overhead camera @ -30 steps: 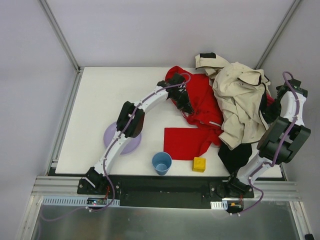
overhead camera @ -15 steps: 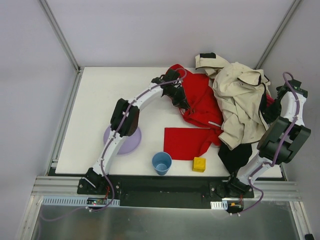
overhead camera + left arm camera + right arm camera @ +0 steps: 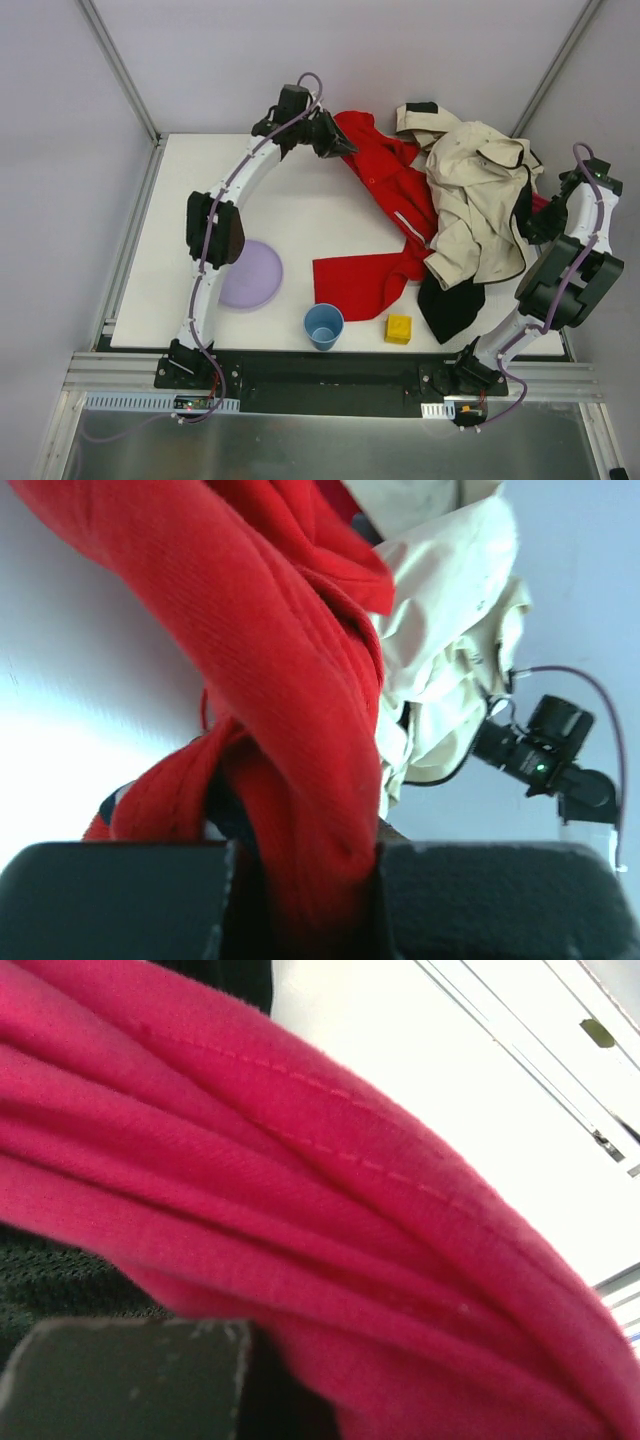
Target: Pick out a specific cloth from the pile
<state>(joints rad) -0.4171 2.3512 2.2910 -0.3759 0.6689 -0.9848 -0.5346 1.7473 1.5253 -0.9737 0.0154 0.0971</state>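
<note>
Since a second ago the left arm has swung up and back toward the far edge of the tabletop [image 3: 190, 180], and the red cloth has been drawn out with it into a long diagonal band. Its lower flap has slid left toward the cup. The purple plate [image 3: 250, 273], earlier partly covered by the arm, now lies in view except for its left edge at the near left.

The left end effector [image 3: 335, 140] sits near the far edge, closed on the upper end of the red cloth [image 3: 385, 190]. In the left wrist view the fabric [image 3: 290, 680] runs down in a twisted fold and is pinched in the left end effector [image 3: 300, 885].

From that grip the garment stretches toward the near right, its lower part spread flat on the tabletop, its right side tucked under the pile [image 3: 475, 200]. A blue cup [image 3: 323, 325] stands upright just in front of the flap, with a yellow block [image 3: 399, 329] to its right.

A cream-and-black jacket [image 3: 480, 185] makes up most of the pile, at the far right. The right end effector [image 3: 535, 215] is pressed against its right edge. Its wrist view is filled by a magenta cloth [image 3: 300, 1210] lying over one dark finger [image 3: 130, 1380], and I cannot tell whether it is gripping
</note>
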